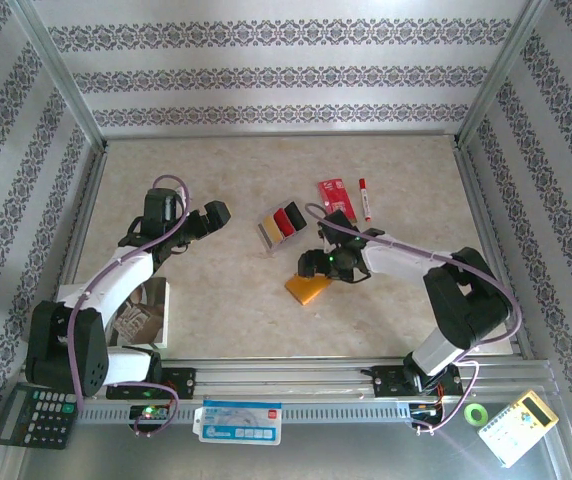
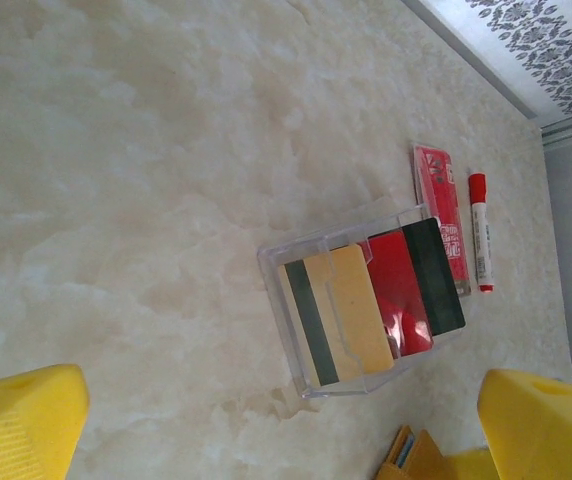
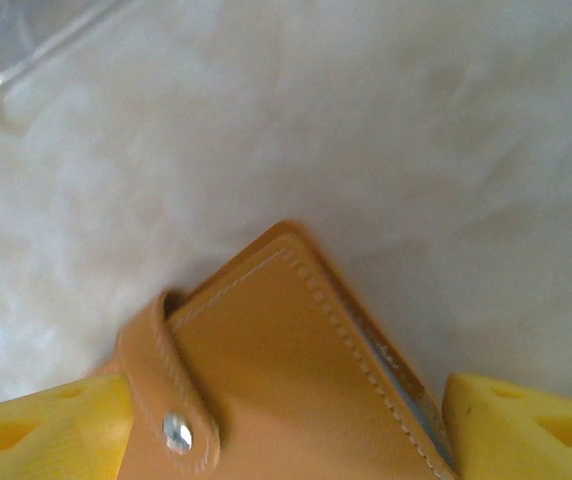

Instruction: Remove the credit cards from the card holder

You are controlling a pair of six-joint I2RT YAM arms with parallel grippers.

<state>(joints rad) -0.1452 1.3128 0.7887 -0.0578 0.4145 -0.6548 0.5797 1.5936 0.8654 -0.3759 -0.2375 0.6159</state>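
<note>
Credit cards (image 2: 398, 290) sit in clear tray (image 2: 301, 248), card holder (image 3: 286, 370) closed.

- white links and black joints on the left arm (image 1: 116, 280) and right arm (image 1: 398, 255)
- lilac cable (image 1: 171, 182) along each
- ribbed yellow plastic fingers (image 2: 21, 425) on the left pincer (image 2: 284, 400)
- green light (image 1: 149, 411) at its base

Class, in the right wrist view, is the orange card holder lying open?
No, the card holder is shut, its snap tab fastened across the cover's edge.
</note>
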